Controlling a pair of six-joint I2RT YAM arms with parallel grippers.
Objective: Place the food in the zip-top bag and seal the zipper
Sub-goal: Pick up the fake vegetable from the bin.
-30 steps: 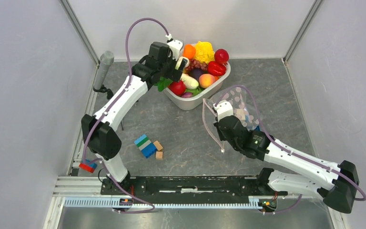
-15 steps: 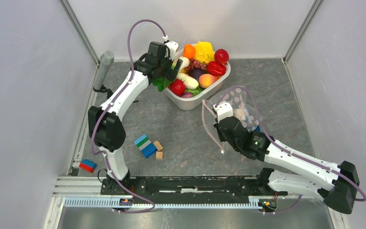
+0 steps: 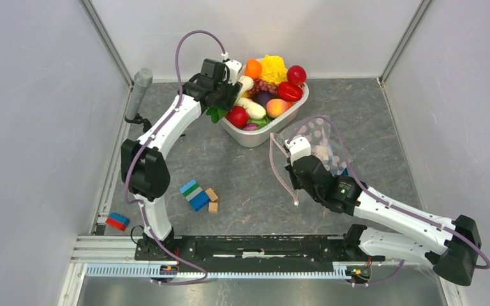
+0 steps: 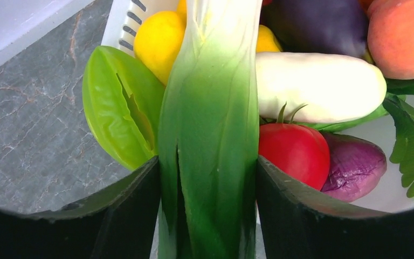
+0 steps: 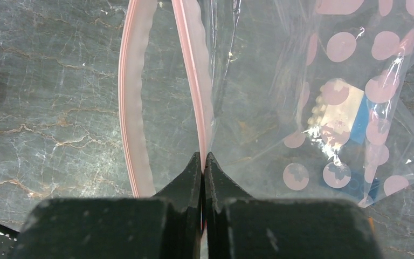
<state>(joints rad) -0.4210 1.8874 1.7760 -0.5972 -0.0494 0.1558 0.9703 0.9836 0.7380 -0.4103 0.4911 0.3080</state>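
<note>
The food lies heaped in a white basket point(image 3: 265, 135) at the back: a tomato point(image 4: 294, 154), a white vegetable point(image 4: 318, 86), a green star fruit point(image 4: 118, 102), a peach point(image 4: 401, 38). My left gripper point(image 4: 207, 167) is at the basket's left rim, its fingers pressed on both sides of a green-and-white leek point(image 4: 210, 108). The zip-top bag point(image 3: 316, 137), clear with pink dots, lies right of the basket with its mouth gaping. My right gripper point(image 5: 203, 157) is shut on one lip of the pink zipper point(image 5: 191, 70); the other lip point(image 5: 126, 108) bows away to the left.
Blue, green and tan blocks point(image 3: 198, 194) lie on the grey table in front of the left arm. A red-and-blue block point(image 3: 117, 221) sits at the left edge, and a microphone point(image 3: 139, 89) stands at the back left. A blue and tan block point(image 5: 350, 116) shows through the bag.
The left gripper has come down a little at the basket rim, and its fingers have come in onto the leek. The right gripper and bag have barely moved.
</note>
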